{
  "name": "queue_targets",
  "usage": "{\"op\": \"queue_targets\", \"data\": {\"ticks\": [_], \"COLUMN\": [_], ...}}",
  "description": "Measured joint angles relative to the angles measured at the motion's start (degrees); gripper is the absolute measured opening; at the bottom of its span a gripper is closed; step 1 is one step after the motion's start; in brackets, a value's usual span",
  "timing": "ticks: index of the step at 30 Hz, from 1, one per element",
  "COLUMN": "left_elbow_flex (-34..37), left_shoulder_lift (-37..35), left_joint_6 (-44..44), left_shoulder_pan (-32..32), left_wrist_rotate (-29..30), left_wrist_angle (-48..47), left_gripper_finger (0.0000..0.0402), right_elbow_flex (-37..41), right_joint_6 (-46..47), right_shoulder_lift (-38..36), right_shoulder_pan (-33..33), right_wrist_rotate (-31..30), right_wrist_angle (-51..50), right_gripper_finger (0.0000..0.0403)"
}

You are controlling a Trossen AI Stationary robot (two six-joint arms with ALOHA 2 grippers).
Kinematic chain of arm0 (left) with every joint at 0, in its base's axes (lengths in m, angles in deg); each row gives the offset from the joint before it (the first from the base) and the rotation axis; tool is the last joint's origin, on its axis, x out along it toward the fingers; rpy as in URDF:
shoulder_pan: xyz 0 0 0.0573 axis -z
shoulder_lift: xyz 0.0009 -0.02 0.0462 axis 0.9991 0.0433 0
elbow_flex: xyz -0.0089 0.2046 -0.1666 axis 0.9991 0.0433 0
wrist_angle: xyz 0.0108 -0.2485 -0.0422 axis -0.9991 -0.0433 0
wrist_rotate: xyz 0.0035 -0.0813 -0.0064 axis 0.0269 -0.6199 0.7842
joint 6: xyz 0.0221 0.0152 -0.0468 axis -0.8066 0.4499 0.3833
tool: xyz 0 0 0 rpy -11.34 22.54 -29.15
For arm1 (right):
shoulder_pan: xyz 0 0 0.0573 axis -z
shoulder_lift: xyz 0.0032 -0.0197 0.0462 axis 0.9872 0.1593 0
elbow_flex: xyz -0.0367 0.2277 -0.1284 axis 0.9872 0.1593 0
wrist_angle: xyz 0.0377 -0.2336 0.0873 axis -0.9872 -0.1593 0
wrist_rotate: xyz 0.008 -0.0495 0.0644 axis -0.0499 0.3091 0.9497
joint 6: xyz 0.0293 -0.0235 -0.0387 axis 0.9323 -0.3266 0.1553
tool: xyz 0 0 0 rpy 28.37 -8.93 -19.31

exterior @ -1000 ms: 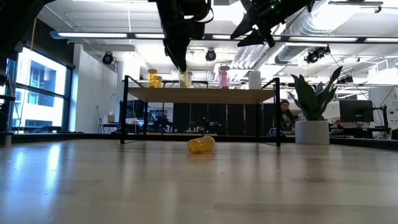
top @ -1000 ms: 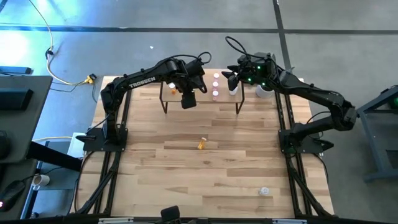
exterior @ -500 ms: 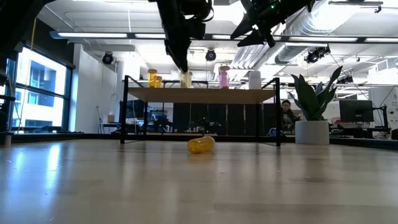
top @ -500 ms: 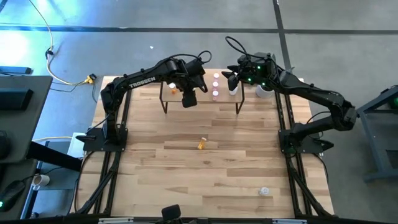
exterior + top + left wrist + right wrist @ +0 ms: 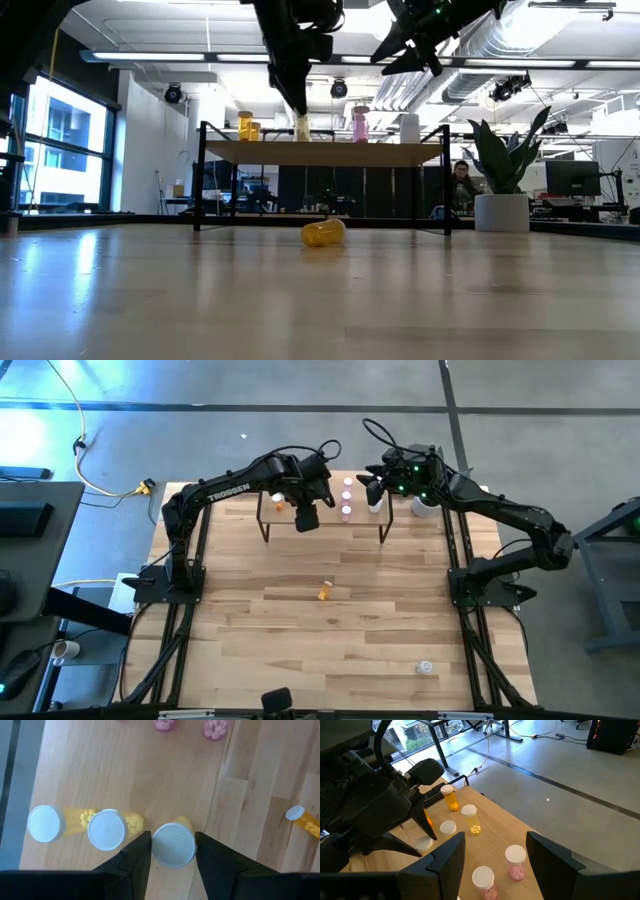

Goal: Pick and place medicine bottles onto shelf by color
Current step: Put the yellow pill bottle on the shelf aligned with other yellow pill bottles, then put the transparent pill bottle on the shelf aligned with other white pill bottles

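Observation:
The shelf (image 5: 345, 526) stands at the table's far middle. Yellow bottles (image 5: 106, 829), pink bottles (image 5: 216, 727) and a white one (image 5: 409, 128) stand on it. My left gripper (image 5: 305, 518) is open and points down over the shelf. Its fingers stand on either side of the white cap of an upright yellow bottle (image 5: 173, 845), which stands on the shelf board (image 5: 301, 127). My right gripper (image 5: 368, 482) hangs open and empty over the shelf's far right end. A yellow-orange bottle (image 5: 324, 592) lies on its side on the table.
A white plant pot (image 5: 425, 505) with a green plant (image 5: 503, 150) stands at the far right, beside the shelf. A small white-capped thing (image 5: 426, 668) lies near the table's front right. A person sits in the room behind (image 5: 462, 185).
My left gripper has moved a little toward the far edge above the yellow bottle, which stays upright on the shelf.

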Motion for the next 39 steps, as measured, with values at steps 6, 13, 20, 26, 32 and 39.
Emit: {"op": "queue_targets", "data": {"ticks": [6,13,20,26,32,39], "left_elbow_flex": [0.0,0.0,0.0,0.0,-0.02,-0.02], "left_shoulder_lift": [-0.02,-0.02,-0.02,-0.02,-0.67,-2.4], "left_joint_6": [0.04,0.48,0.93,1.39,2.9,3.93], "left_shoulder_pan": [-0.02,-0.04,-0.04,-0.02,-0.02,0.07], "left_wrist_rotate": [0.03,3.08,3.09,2.82,2.46,2.62], "left_wrist_angle": [-1.02,-1.07,-1.84,-3.8,-4.78,-8.79], "left_gripper_finger": [0.0154,0.0157,0.0149,0.0147,0.0154,0.0152], "right_elbow_flex": [0.0,0.0,0.0,0.0,0.0,0.0], "right_joint_6": [0.0,0.0,0.0,0.0,0.0,-0.02], "right_shoulder_lift": [0.0,0.0,0.0,0.0,0.0,0.0], "right_shoulder_pan": [-0.01,-0.02,0.0,-0.01,-0.01,-0.32], "right_wrist_rotate": [0.0,0.0,0.0,-0.02,-0.02,-0.02], "right_wrist_angle": [-0.02,-0.02,-0.02,-0.02,-0.02,0.02], "right_gripper_finger": [0.02,0.02,0.02,0.02,0.02,0.02]}}
